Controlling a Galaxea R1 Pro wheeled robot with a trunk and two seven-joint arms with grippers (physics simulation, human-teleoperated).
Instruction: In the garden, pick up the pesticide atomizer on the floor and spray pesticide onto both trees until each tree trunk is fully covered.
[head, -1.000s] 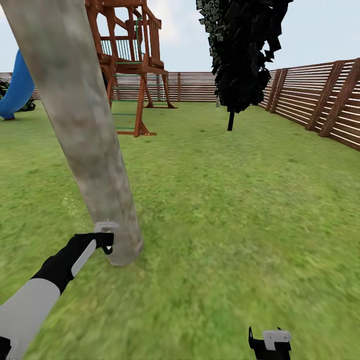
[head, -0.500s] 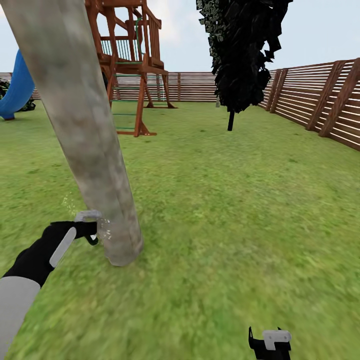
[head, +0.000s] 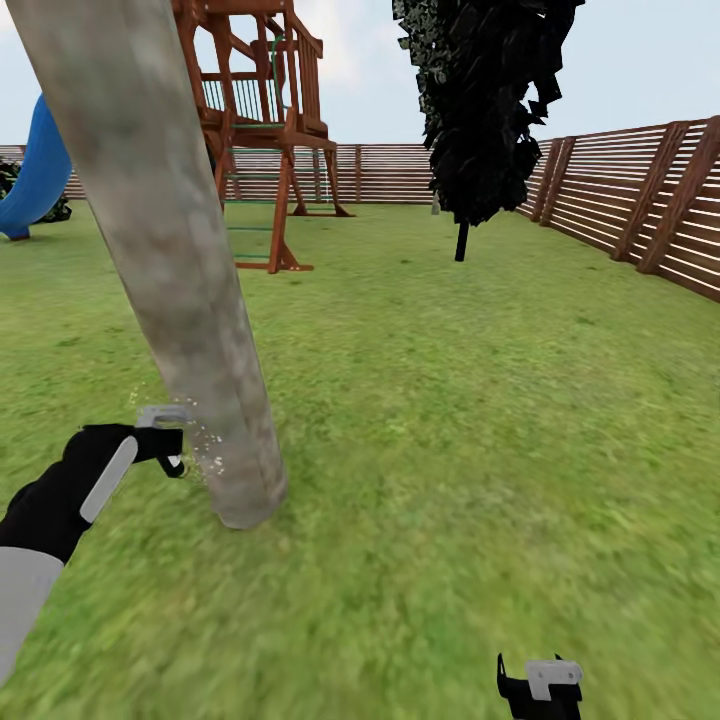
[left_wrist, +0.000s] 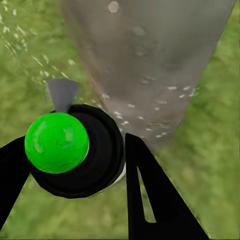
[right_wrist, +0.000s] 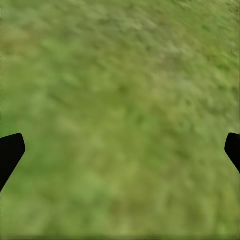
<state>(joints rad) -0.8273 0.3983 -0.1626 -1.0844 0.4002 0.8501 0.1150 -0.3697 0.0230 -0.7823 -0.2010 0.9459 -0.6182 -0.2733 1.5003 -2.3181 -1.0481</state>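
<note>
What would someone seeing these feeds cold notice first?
The thick grey-brown tree trunk leaning across the left of the head view, with the left gripper just beside its base, its jaws closed on the pesticide atomizer and pale droplets flecking the bark. In the left wrist view the atomizer's top shows a bright green dot. Further back stand a wooden play tower and a dark-leaved tree by the fence.

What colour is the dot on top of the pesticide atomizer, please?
Bright green dot, clearest in the left wrist view.
</note>
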